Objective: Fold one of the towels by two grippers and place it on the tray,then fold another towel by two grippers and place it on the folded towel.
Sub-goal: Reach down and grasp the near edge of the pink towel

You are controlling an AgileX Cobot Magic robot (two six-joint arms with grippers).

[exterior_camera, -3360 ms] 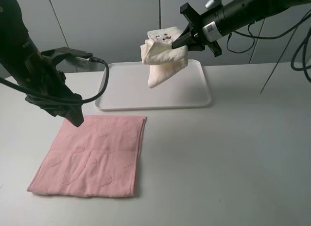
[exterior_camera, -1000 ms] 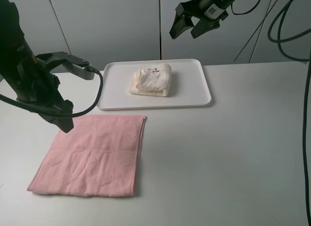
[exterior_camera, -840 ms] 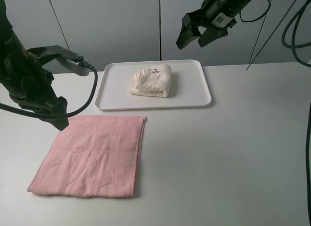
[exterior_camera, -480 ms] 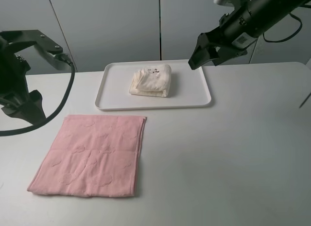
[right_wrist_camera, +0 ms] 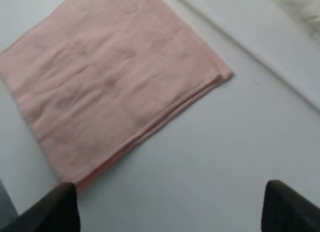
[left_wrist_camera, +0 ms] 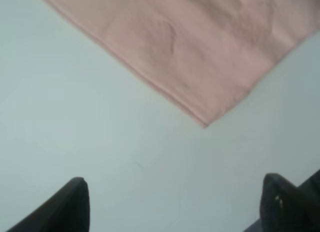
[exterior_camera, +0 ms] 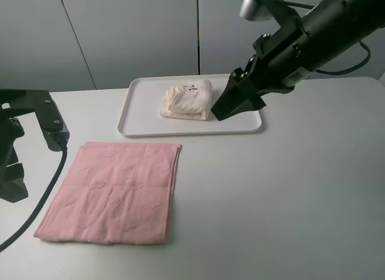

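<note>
Exterior high view first: the white table (exterior_camera: 289,202) looks as it did a second ago, and the pink towel (exterior_camera: 114,192) has not shifted. It lies flat at the near left, short of the tray, with a doubled edge along its right side. The white tray (exterior_camera: 135,111) sits where it was at the back. The cream towel (exterior_camera: 187,100) dangled from the right claw over the tray a few seconds back; now it rests folded on the tray's middle, let go.

The arms have moved. The right gripper (exterior_camera: 231,108) was high against the back wall a second ago. It has since come down over the right half of the tray, and from this angle its tip sits just beside the cream towel – whether it touches, I cannot tell. The left gripper (exterior_camera: 12,183) has pulled away from the pink towel's far corner, out to the left edge of the table.

Both claws stand wide open and empty. In the left wrist view the black fingers (left_wrist_camera: 75,204) are spread over bare table, with a corner of the pink towel beyond them. In the right wrist view its fingers (right_wrist_camera: 62,207) are spread just as wide, the pink towel and the tray's edge ahead of them.
</note>
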